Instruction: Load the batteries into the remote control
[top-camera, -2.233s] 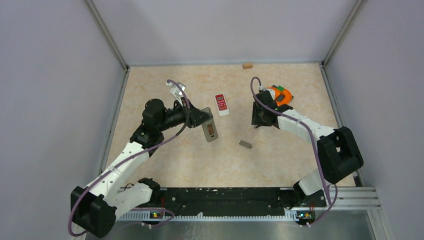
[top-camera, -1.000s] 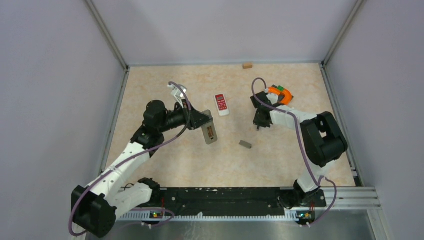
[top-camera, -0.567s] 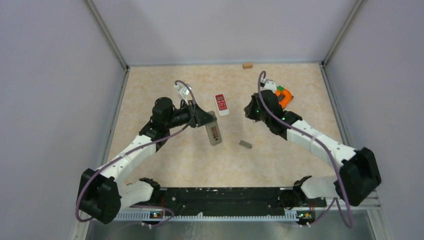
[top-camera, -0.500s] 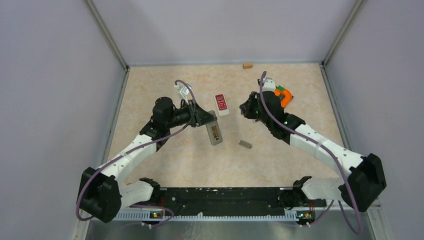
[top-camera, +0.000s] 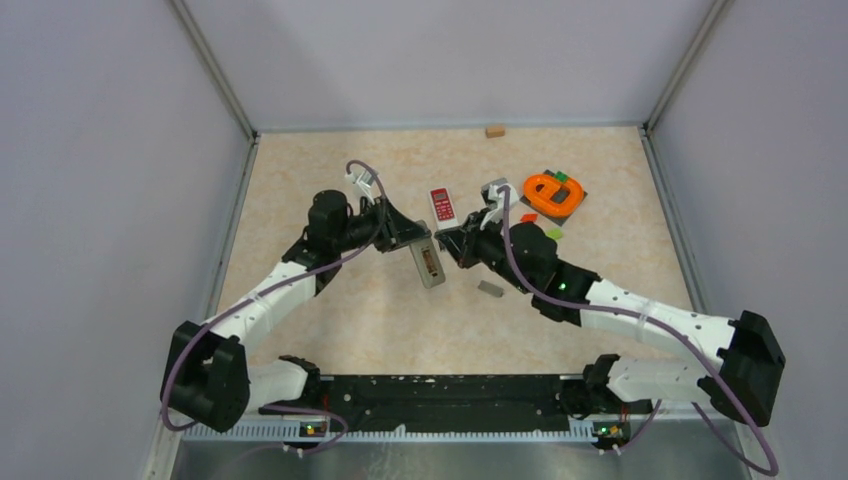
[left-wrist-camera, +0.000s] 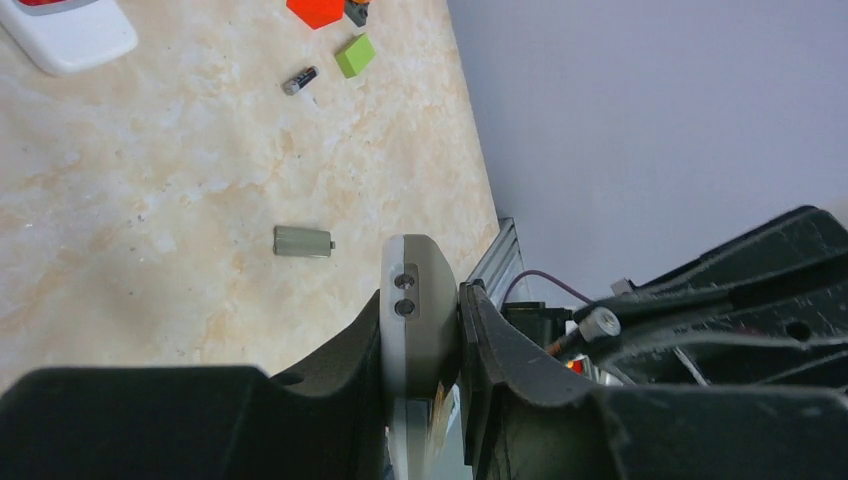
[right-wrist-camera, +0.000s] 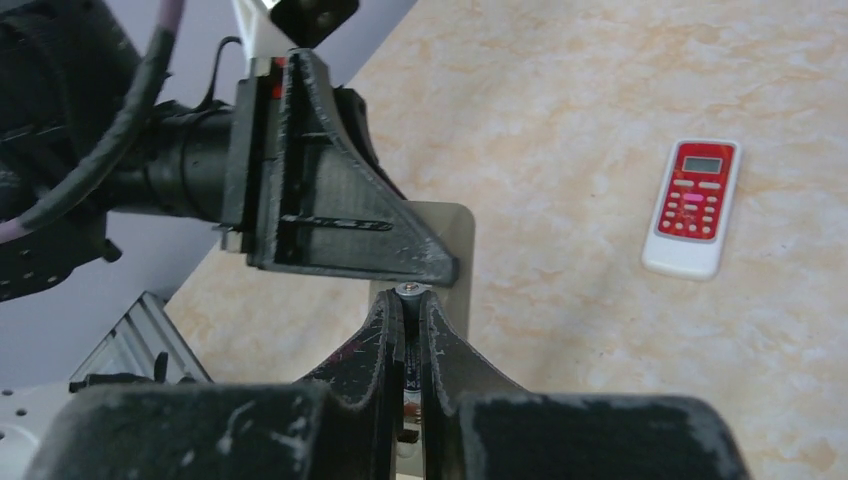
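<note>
My left gripper (top-camera: 418, 243) is shut on one end of the grey remote control (top-camera: 430, 266), held above the table with its open battery bay facing up. In the left wrist view the remote's end (left-wrist-camera: 418, 310) sits clamped between the two fingers. My right gripper (top-camera: 449, 243) is shut on a slim dark battery (right-wrist-camera: 410, 297), whose silver tip pokes out just over the remote's grey body (right-wrist-camera: 455, 250), right beside the left gripper's finger (right-wrist-camera: 330, 215). A second battery (left-wrist-camera: 299, 80) lies loose on the table.
A red-and-white remote (top-camera: 441, 204) lies behind the grippers. A small grey cover piece (top-camera: 490, 289) lies on the table in front of them. A green block (left-wrist-camera: 355, 55), a red block (left-wrist-camera: 316, 10) and an orange ring-shaped object (top-camera: 550, 192) sit at the back right. A wooden block (top-camera: 494, 130) is by the rear wall.
My right arm has swung left from beside the orange object to the held remote, now shut on the battery. The left arm shifted slightly with the remote.
</note>
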